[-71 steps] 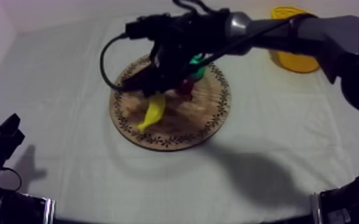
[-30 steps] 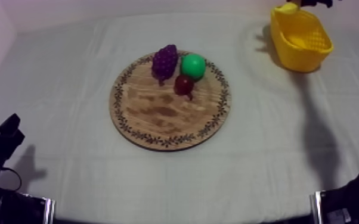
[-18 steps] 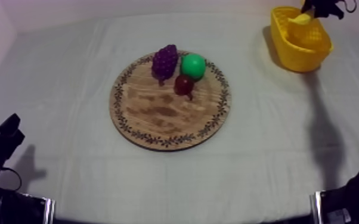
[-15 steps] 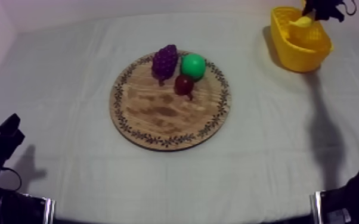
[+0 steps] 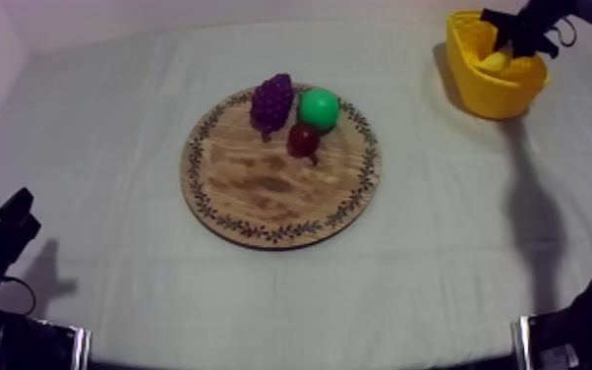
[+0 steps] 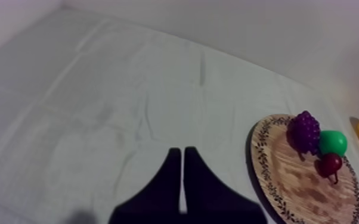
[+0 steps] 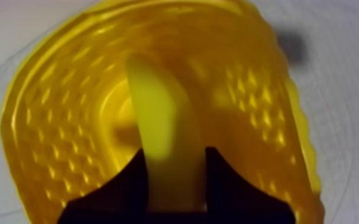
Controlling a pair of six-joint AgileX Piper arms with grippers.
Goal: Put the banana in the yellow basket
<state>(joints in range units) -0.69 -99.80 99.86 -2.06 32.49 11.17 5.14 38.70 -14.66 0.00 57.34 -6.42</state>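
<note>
While the banana (image 7: pixel 152 101) is held clamped by the right gripper (image 7: pixel 176 154), projecting ahead of it into the yellow basket (image 7: pixel 50 131), release is best made low and clear of the walls.

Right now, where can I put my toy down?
The cloth between the wooden board and the yellow basket is bare, so is the board's near half. Crowded: the board's far edge with grapes, green fruit and small red fruit, and the basket, where the right gripper holds the banana.
</note>
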